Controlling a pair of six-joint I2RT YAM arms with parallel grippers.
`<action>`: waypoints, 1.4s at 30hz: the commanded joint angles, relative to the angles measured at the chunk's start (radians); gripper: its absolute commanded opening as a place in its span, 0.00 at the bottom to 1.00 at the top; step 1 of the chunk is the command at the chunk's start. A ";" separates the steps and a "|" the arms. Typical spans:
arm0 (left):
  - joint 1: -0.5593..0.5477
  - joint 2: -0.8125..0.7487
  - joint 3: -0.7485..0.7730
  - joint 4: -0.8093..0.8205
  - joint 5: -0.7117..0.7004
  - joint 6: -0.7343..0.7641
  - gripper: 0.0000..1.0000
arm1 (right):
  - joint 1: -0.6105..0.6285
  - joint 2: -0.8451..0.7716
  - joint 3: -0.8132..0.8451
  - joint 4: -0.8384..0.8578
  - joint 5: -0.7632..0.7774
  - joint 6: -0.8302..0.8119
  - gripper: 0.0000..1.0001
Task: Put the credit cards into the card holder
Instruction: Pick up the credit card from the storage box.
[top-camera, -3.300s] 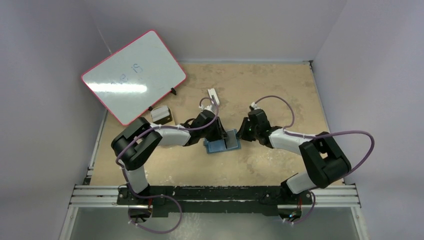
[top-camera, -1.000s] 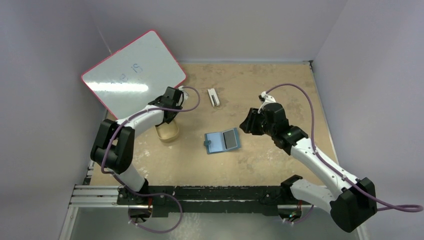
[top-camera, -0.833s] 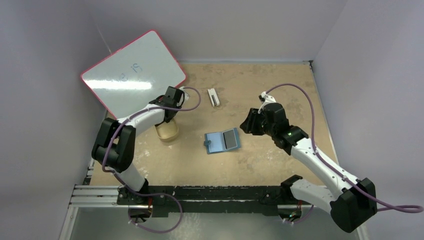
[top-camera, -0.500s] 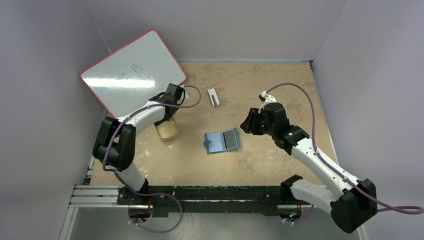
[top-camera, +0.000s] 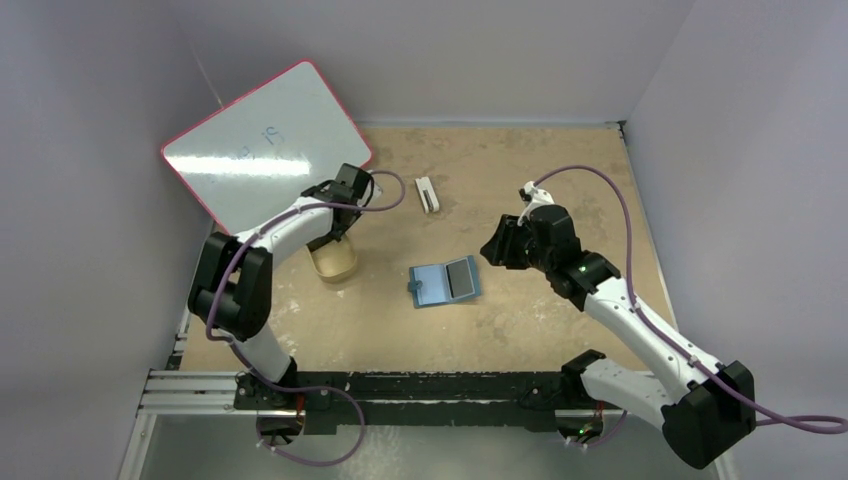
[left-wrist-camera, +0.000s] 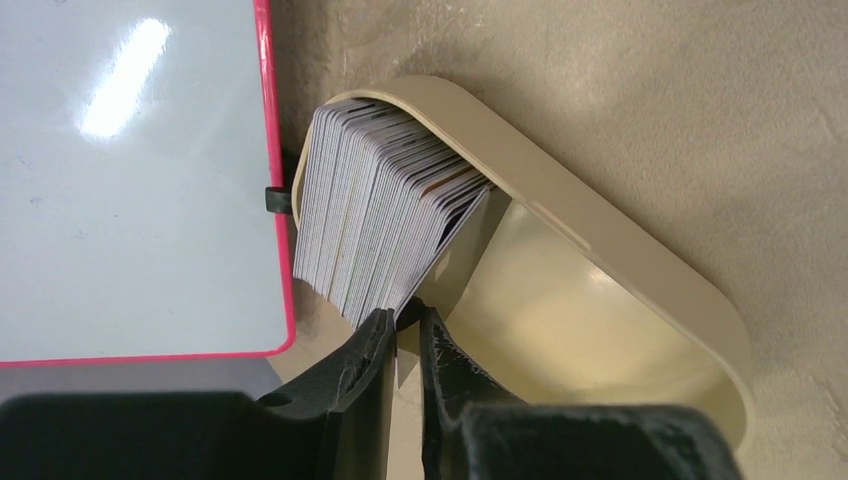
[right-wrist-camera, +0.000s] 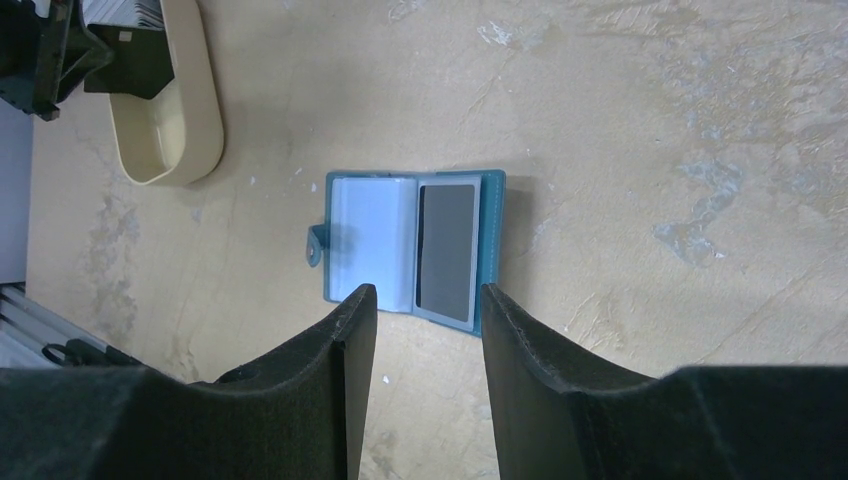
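Both jaws of the left claw (left-wrist-camera: 405, 322) stand almost together, nipping the lower corner of the outermost of the credit cards (left-wrist-camera: 370, 210). These are packed on edge at one end of the tan tray (left-wrist-camera: 620, 290), which lies beside the red-rimmed whiteboard (left-wrist-camera: 130, 180). The right claw (right-wrist-camera: 425, 298) hangs with its jaws apart and empty above the card holder (right-wrist-camera: 368, 240). The holder lies open on the worktop (right-wrist-camera: 650, 120), well apart from the tray, with one dark card (right-wrist-camera: 446, 250) in a pocket.
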 joint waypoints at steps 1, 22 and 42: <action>-0.010 -0.021 0.070 -0.099 0.005 -0.063 0.09 | 0.000 -0.002 0.049 0.037 -0.002 -0.016 0.46; -0.015 -0.503 -0.071 0.085 0.618 -0.470 0.00 | 0.000 -0.108 -0.026 0.485 -0.322 0.101 0.54; -0.047 -0.556 -0.416 0.961 1.288 -1.368 0.00 | 0.000 -0.002 -0.054 0.782 -0.620 0.222 0.47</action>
